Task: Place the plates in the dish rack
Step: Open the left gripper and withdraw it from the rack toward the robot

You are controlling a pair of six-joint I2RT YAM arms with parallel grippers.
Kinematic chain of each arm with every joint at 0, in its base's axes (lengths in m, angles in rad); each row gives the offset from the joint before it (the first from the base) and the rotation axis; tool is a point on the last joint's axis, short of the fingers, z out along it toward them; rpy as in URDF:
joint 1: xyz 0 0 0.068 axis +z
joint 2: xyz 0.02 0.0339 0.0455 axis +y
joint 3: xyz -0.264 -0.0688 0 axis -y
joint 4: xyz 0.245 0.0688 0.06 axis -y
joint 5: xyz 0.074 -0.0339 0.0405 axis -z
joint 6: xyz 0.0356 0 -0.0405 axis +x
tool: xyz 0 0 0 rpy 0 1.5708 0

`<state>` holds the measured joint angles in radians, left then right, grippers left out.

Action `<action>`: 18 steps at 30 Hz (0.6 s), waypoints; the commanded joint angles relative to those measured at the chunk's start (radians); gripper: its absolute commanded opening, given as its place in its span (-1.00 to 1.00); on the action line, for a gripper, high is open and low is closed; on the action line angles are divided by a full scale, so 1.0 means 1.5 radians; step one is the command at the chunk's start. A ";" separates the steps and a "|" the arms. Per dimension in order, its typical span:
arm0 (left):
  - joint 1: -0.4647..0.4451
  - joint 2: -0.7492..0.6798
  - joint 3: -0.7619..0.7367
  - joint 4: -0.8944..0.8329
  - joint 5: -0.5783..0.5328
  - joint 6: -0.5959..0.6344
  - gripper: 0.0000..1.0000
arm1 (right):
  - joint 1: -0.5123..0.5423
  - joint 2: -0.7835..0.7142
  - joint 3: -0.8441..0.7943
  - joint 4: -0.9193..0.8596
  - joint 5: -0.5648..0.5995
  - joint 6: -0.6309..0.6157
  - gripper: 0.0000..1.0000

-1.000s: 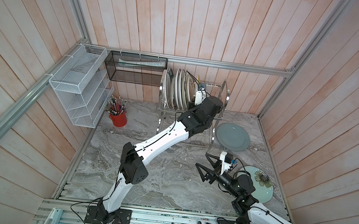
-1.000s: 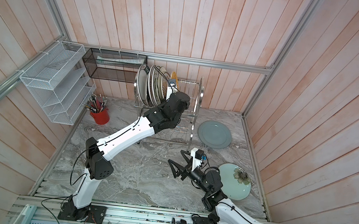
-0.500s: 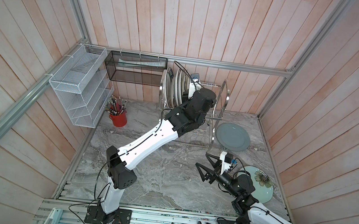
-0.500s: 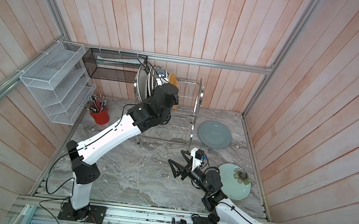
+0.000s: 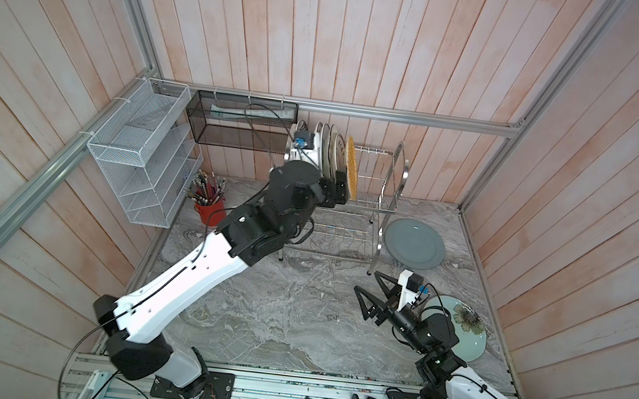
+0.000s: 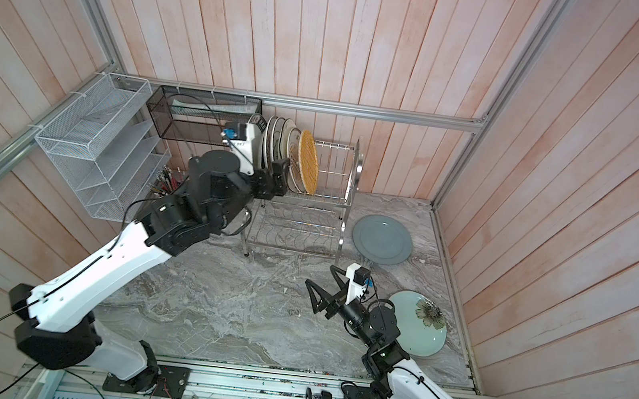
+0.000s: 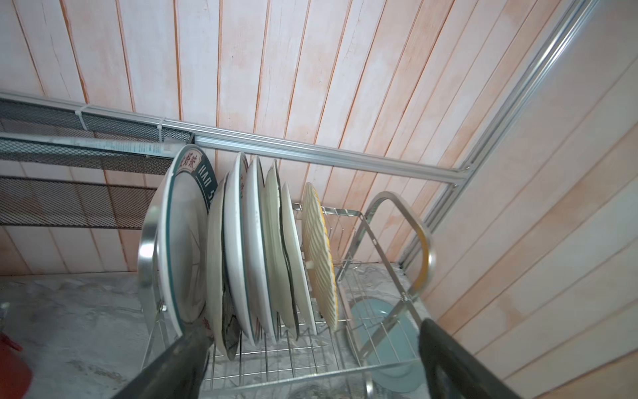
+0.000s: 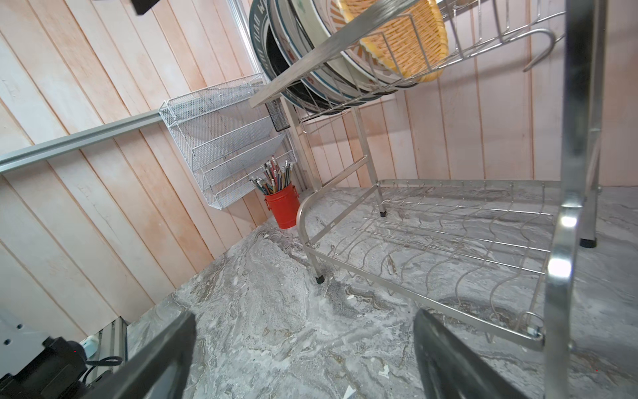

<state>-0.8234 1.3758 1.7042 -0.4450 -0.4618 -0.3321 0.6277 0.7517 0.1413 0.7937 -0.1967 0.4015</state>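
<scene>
In the rack (image 7: 424,241), upright plates (image 7: 253,241), just beyond spread left fingers (image 7: 179,366)

Dish rack (image 5: 338,234) sits at the back of the tabletop (image 5: 274,308), against the rear wall. Plates (image 5: 330,156) stand on edge in its upper tier, bunched twd the left end, w/ the woven plate (image 5: 350,167) rightmost. Flat plate (image 5: 414,243) lies just right of the rack. Flower plate (image 5: 465,324) lies nearer the front, by the right wall. Pencil cup (image 5: 210,211) is left of the rack, mesh organiser (image 5: 143,152) on the left wall above it. Mesh basket (image 5: 240,123) hangs on the rear wall, next to the rack's top left.

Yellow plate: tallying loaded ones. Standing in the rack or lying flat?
Standing: the yellow plate sits on edge in the rack, upper tier.
</scene>
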 commanded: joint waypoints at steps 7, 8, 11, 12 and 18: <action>0.031 -0.283 -0.301 0.047 0.206 0.007 1.00 | -0.052 -0.038 0.139 -0.332 0.162 0.040 0.95; 0.030 -0.308 -0.334 0.039 0.207 0.000 1.00 | -0.072 -0.040 0.146 -0.352 0.160 0.054 0.95; 0.031 -0.370 -0.431 0.018 0.211 -0.013 1.00 | -0.135 -0.048 0.144 -0.381 0.170 0.106 0.95; 0.031 -0.386 -0.460 0.014 0.210 -0.016 1.00 | -0.157 -0.046 0.141 -0.383 0.173 0.121 0.96; 0.034 -0.444 -0.613 0.027 0.261 -0.015 1.00 | -0.294 0.104 0.161 -0.307 0.070 0.163 0.70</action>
<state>-0.7773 0.7265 0.8341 -0.4107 -0.1352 -0.3561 0.2329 0.8185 0.3527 0.3218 -0.0227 0.5926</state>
